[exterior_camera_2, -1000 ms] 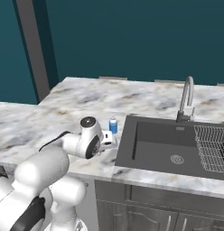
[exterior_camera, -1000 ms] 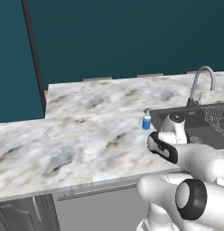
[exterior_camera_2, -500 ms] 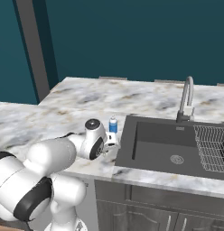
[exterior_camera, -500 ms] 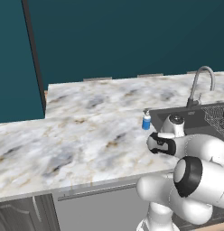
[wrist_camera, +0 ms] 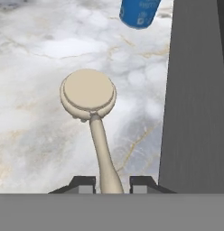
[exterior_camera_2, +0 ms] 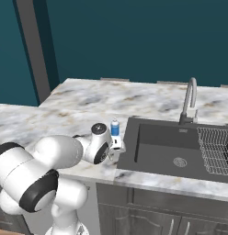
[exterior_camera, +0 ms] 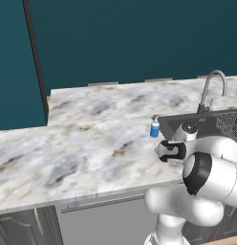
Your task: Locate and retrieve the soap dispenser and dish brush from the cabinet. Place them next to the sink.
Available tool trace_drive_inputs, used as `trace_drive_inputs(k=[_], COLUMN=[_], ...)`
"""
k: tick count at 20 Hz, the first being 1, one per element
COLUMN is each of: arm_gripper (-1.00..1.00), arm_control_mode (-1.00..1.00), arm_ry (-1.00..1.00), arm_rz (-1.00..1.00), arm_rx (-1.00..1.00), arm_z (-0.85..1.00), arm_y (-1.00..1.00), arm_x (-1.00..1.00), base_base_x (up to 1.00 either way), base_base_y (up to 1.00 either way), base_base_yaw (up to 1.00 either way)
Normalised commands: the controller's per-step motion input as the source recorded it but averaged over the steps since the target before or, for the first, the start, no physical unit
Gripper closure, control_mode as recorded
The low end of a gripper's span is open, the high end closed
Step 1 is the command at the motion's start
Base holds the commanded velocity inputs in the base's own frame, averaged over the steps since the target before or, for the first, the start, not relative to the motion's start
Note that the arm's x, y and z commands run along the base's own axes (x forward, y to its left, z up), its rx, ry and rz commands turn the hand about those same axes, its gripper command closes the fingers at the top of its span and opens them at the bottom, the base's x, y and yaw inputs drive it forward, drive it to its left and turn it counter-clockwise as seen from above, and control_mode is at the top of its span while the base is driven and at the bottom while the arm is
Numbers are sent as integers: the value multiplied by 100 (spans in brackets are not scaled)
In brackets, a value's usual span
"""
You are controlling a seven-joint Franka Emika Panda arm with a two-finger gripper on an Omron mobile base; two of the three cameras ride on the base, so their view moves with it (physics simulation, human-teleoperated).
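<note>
The dish brush (wrist_camera: 89, 92), pale tan with a round head, lies on the marble counter (exterior_camera: 91, 143) just left of the sink (exterior_camera_2: 157, 147). Its thin handle runs back between my gripper's (wrist_camera: 112, 182) fingertips, with a narrow gap on each side, so the gripper is slightly open. The soap dispenser (exterior_camera: 155, 128), a small blue bottle with a white pump, stands upright at the sink's left rim, just beyond the brush head (exterior_camera_2: 115, 127) (wrist_camera: 140, 11). My hand (exterior_camera_2: 116, 148) hangs low over the counter edge beside the sink. The grey cabinet below the counter is in view.
A curved chrome faucet (exterior_camera_2: 189, 101) rises behind the dark basin, and a wire rack (exterior_camera_2: 217, 149) lies in its right part. The sink's dark rim (wrist_camera: 195, 90) runs close along the right of the hand view. Teal wall cabinets hang above the counter.
The fingers have parted a little from the brush handle. The arm's elbow has swung across the base views, while the hand has stayed beside the sink's left rim.
</note>
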Motion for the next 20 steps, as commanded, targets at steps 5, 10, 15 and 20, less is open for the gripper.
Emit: trace_drive_inputs(k=[5,10,15,20], arm_gripper=[-100,-100,-100,-100], arm_control_mode=[-100,-100,-100,-100], arm_ry=[0,1,3,2], arm_rz=[0,0,0,0], arm_rx=[4,3,-2,-11], arm_z=[-27,-26,0,72], arm_y=[8,9,10,-2], arm_x=[0,0,0,-2], base_base_x=[0,0,0,0], base_base_y=[0,0,0,0], base_base_yaw=[0,0,0,0])
